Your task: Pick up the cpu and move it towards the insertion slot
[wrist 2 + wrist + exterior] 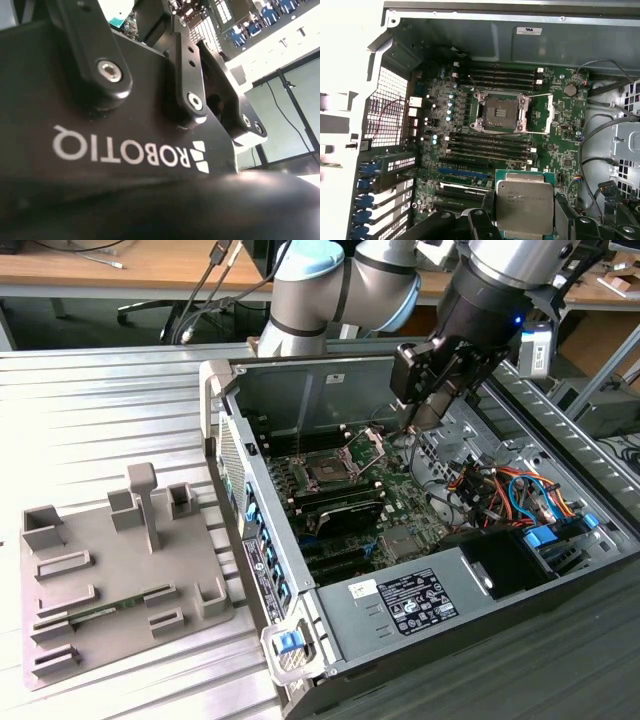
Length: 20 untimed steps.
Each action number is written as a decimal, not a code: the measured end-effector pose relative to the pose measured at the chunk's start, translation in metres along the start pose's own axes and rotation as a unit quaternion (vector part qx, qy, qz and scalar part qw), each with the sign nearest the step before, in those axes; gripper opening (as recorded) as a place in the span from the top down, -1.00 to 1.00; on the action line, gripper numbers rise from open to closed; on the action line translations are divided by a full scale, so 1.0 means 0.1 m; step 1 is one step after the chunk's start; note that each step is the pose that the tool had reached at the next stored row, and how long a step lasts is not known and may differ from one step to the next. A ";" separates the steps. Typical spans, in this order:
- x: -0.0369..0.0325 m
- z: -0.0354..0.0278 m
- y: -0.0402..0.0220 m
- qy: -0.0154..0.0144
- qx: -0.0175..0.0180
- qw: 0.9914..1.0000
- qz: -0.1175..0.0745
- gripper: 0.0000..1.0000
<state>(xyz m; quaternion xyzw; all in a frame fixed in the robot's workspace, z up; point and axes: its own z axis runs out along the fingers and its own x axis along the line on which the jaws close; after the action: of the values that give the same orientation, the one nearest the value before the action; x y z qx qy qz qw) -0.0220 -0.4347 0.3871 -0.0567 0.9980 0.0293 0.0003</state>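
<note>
Fingers of the black two-finger gripper press against two opposite edges of the cpu, a small, thin, flat square chip with a pale silvery metal top. The hand is clamped on it and carries it in the air. The chip lies level, with its metal top turned away from the board and towards the first wrist camera. Being close to square, it has no marked long axis, and its edges run nearly in line with the edges of the insertion slot, a square dark socket with a silver metal frame.

That socket sits uncovered on the green circuit board inside the open grey metal computer case. Its hinged silver retention bracket stands swung up just beside it.

The cpu hangs off to one side of the socket. In the first wrist view a bank of long black memory slots lies between the socket and the chip. In the exterior view the gripper hangs above the board to the exterior view's right of the socket, near it but clear of it.

Well apart from the socket, to the exterior view's left and outside the case, a grey plastic fixture tray rests on the ribbed metal table. A long thin green memory stick lies in the tray.
</note>
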 end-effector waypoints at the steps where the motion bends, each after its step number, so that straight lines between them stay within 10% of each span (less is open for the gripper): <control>1: -0.008 0.000 -0.001 0.000 0.000 1.000 0.000 -0.10; 20: -0.183 -0.001 -0.021 0.000 0.000 1.000 0.000 -0.10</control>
<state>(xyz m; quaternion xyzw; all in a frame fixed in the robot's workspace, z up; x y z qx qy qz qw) -0.0036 -0.4347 0.3871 -0.0567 0.9980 0.0293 0.0003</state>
